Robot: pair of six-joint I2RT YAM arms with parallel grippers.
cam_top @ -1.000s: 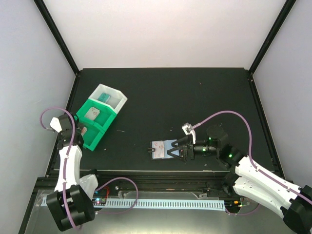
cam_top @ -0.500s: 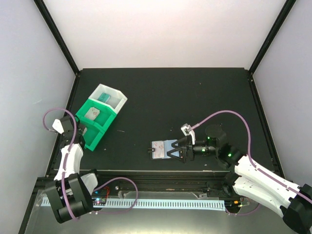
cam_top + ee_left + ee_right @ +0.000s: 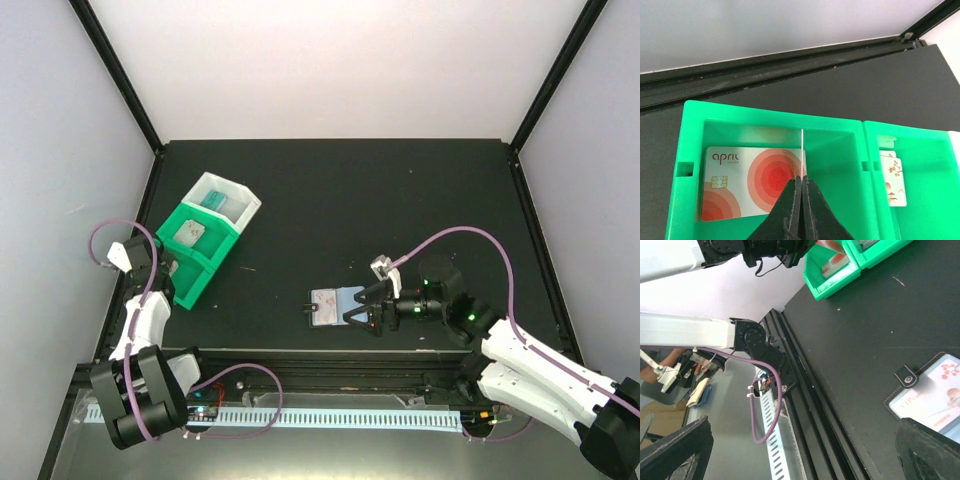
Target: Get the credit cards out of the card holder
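The card holder [image 3: 328, 304] lies open on the black table, its clear pocket face up with a pale blossom-print card inside [image 3: 935, 396]. My right gripper [image 3: 360, 308] sits at its right edge, open, with nothing between its fingers [image 3: 920, 450]. My left gripper [image 3: 802, 179] is shut on a thin credit card [image 3: 802, 150] seen edge-on, held over the near compartment of the green bin [image 3: 840, 150]. A card with red rings [image 3: 750, 182] lies flat in that compartment. A blossom card [image 3: 891, 177] lies in the compartment beside it. A teal card [image 3: 213, 199] rests in the white bin.
The green and white bins [image 3: 222, 262] stand in a row at the table's left, close to the black frame rail [image 3: 790, 70]. The table's near edge, with cable rail and purple cable [image 3: 760, 405], runs just below the card holder.
My left wrist has sunk a little toward the bin's near compartment, still gripping the card. The right arm has barely moved.
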